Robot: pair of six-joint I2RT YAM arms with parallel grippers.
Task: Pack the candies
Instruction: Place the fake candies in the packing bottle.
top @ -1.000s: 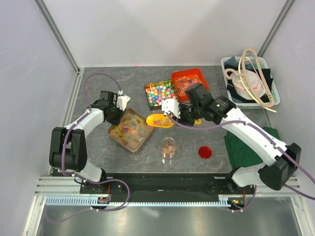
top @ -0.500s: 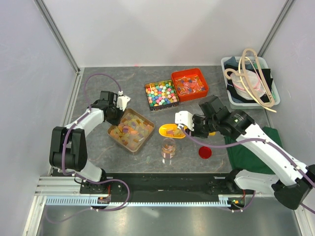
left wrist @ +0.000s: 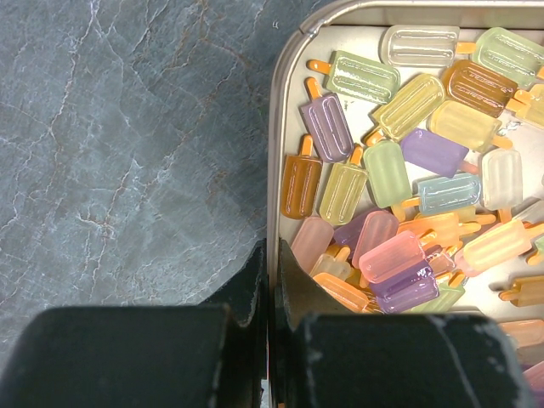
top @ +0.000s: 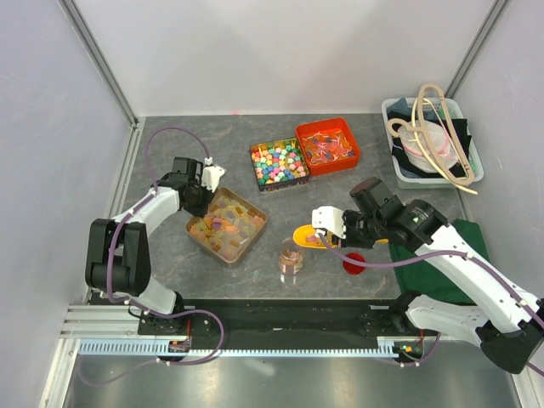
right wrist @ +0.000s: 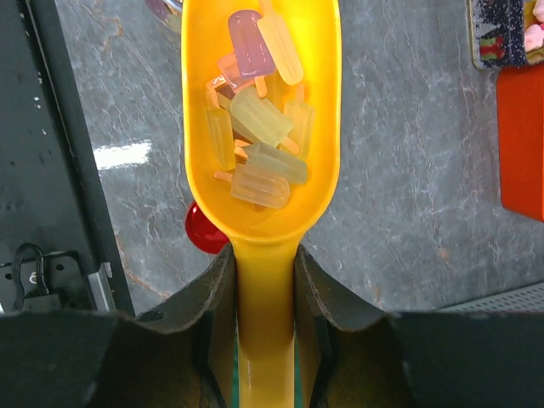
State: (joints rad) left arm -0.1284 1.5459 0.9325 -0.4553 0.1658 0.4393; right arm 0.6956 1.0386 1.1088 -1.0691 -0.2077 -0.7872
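Observation:
The candies (left wrist: 408,170) are flat, translucent pastel ice-lolly shapes heaped in a metal tray (top: 252,241). My left gripper (left wrist: 272,255) is shut on the tray's rim (left wrist: 274,170) at its far-left corner, seen from above as the left gripper (top: 201,189). My right gripper (right wrist: 265,272) is shut on the handle of a yellow scoop (right wrist: 325,127) that carries several candies (right wrist: 255,127). In the top view the scoop (top: 304,235) is held with its tip by the mouth of a clear jar (top: 291,257) that has candies inside, and the right gripper (top: 333,226) is just right of it.
A red lid (top: 354,263) lies right of the jar. At the back stand a tray of bright star-shaped candies (top: 278,161) and an orange tray (top: 328,146). A white bin with cords (top: 431,140) is far right, with a green cloth (top: 410,274) under the right arm.
My right arm has carried the loaded scoop from beside the metal tray toward the near edge, ending at the jar. The left arm has not moved.

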